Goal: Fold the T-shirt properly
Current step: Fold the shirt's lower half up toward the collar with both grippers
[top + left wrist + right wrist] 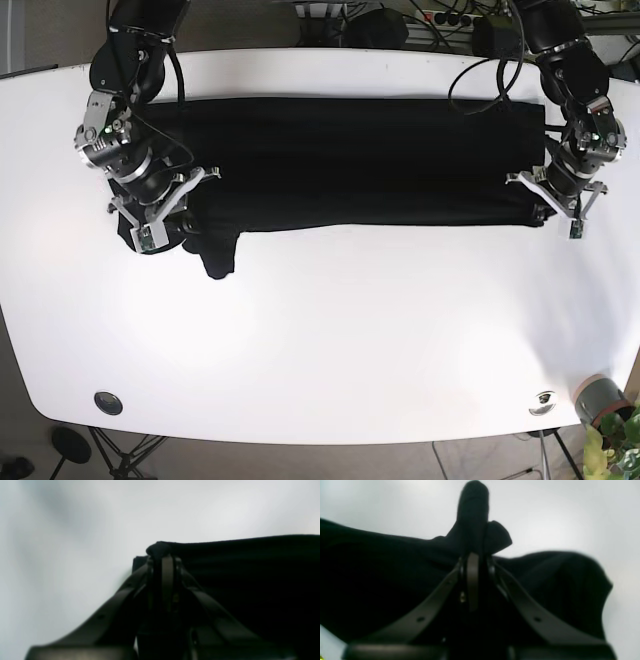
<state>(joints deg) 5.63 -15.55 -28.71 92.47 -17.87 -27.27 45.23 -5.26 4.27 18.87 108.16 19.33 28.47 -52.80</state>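
The T-shirt point(340, 165) lay as a long black band across the upper half of the base view, stretched from the left arm's end at the right of the frame to the right arm's end at the left. Its top edge ran straight and its right end was squared off. Its lower edge was mostly straight too, but at the lower left 1 sleeve-like flap hung down onto the bare table. The cloth looked matte and soft, with faint lengthwise creases (no print showed anywhere).

The table point(330, 350) was a smooth white slab with rounded corners.

In the left wrist view the left gripper point(163, 555) had its 2 dark, strap-like fingers point(168, 572) pressed together on a small bunched nub of the shirt's corner, with the flat black cloth spreading away to the right of the frame.

In the right wrist view the right gripper point(475, 557) was likewise pinched closed on the shirt, and a tongue of black fabric stood up above the tips at the top centre, with a rounded fold bulging at the right. Both wrist views were blurred.
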